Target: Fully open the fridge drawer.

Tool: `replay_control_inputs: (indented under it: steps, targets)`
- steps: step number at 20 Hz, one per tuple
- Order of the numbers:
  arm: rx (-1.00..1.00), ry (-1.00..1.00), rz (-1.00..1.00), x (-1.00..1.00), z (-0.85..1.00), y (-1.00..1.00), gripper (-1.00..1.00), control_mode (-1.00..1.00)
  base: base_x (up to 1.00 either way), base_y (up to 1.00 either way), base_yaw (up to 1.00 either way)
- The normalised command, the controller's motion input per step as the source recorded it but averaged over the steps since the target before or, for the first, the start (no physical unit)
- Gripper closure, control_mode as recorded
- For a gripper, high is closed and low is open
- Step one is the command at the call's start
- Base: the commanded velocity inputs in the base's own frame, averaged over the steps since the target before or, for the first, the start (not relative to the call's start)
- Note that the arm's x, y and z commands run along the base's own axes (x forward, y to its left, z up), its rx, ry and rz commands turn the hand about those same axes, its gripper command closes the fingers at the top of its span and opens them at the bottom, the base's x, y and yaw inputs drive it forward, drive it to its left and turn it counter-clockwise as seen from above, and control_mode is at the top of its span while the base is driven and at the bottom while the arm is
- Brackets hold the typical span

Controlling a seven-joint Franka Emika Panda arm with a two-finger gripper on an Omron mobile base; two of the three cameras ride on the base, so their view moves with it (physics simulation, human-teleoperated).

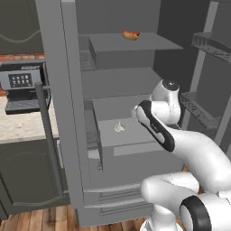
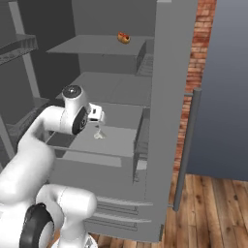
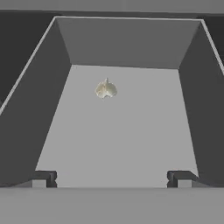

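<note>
The fridge drawer is a plain grey box that stands pulled out from the open fridge's lower shelf level. Its flat front lip faces me. The hand view looks straight down into the drawer, where a small pale garlic bulb lies on the floor towards the back. The garlic bulb also shows from both base cameras. My gripper hangs open over the front part of the drawer, fingertips wide apart and holding nothing. The hand sits nearer the drawer's front than the bulb.
A hot dog lies on the upper fridge shelf. The open left fridge door carries a long bar handle; the right door has another bar handle. Wire racks hang at right. A coffee machine stands on the counter.
</note>
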Motion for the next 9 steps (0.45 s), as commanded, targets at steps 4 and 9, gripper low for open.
replay_control_inputs:
  steps: [4,9]
  targets:
    - [0.0,-0.3,0.0,-0.89,0.87,0.0,-1.0,-1.0,0.0,0.0,0.0]
    - [0.0,-0.28,0.0,-0.92,0.66,0.0,-1.0,-1.0,0.0,0.0,0.0]
